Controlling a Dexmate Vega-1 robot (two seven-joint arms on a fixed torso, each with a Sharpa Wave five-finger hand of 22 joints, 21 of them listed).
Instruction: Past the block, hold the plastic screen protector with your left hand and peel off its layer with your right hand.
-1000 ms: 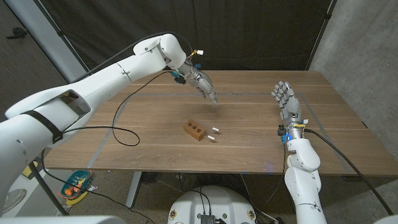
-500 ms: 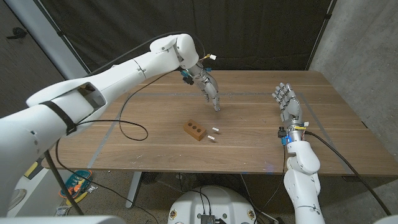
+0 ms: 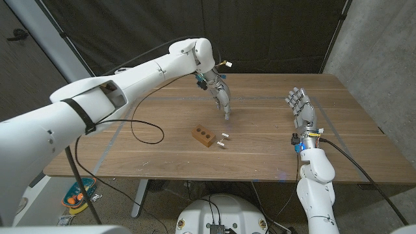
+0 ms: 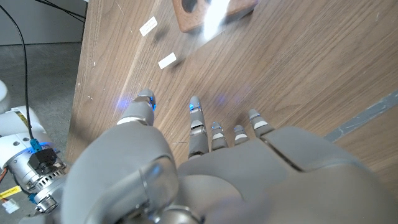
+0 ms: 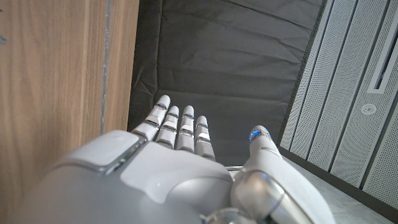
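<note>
A brown block [image 3: 203, 136] with holes lies near the table's middle, and it appears blurred in the left wrist view [image 4: 211, 12] under a pale streak of glare. I cannot make out a clear screen protector in the head view. My left hand [image 3: 221, 96] hangs just past the block with its fingers straight and pointing down; their tips [image 3: 227, 116] are some way above the wood, holding nothing. My right hand [image 3: 300, 107] stands upright near the table's right side, fingers apart and empty, its palm also seen from the wrist [image 5: 168, 168].
Two small white pieces [image 3: 223, 140] lie just right of the block, also visible from the left wrist [image 4: 166, 60]. A black cable [image 3: 140, 130] loops over the table's left part. Grey tape lines [image 4: 367, 115] cross the wood. The table's right edge runs close beyond my right hand.
My left arm has shifted a little to the right and lowered, bringing its fingertips lower above the spot just past the block. My right hand has stayed where it was.
</note>
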